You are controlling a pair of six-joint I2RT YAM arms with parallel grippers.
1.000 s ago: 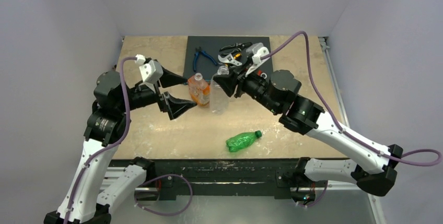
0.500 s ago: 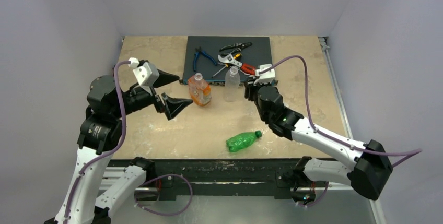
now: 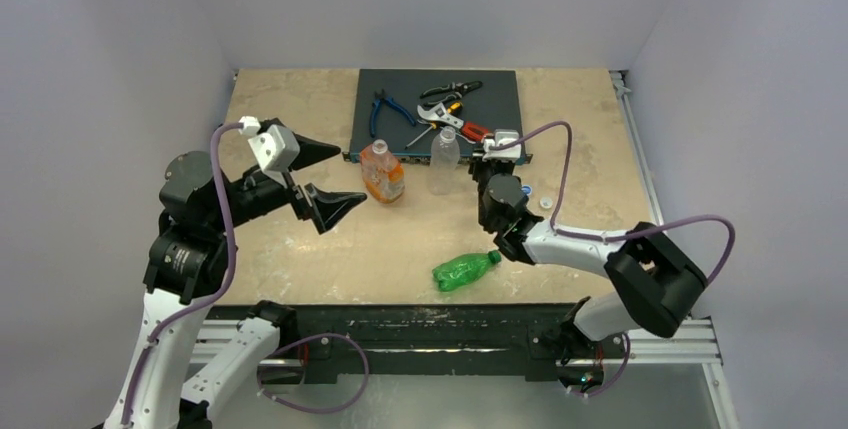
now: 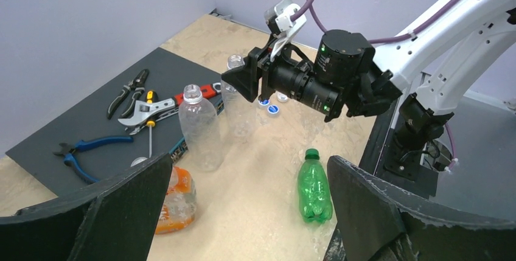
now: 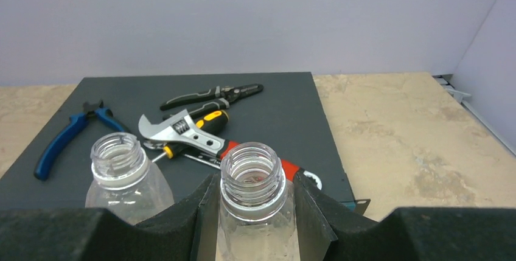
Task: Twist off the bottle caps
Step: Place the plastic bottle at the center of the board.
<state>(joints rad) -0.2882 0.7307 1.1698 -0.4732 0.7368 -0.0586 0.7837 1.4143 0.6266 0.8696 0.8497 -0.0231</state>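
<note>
At the edge of the mat [image 5: 292, 109], right fingers [image 5: 182, 236] pinch an uncapped clear bottle [image 5: 252, 179].
Held upright so it can stand; left fingers [image 4: 109, 212] gape empty, likely awaiting the capped green bottle [image 4: 314, 188].

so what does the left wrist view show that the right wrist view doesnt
Only left wrist: the lying green bottle, the orange-label bottle, loose caps and the right arm. Only right wrist: the open mouth of the held bottle, close up between the jaws. Both: that bottle, the second clear bottle, wrench, blue pliers.
</note>
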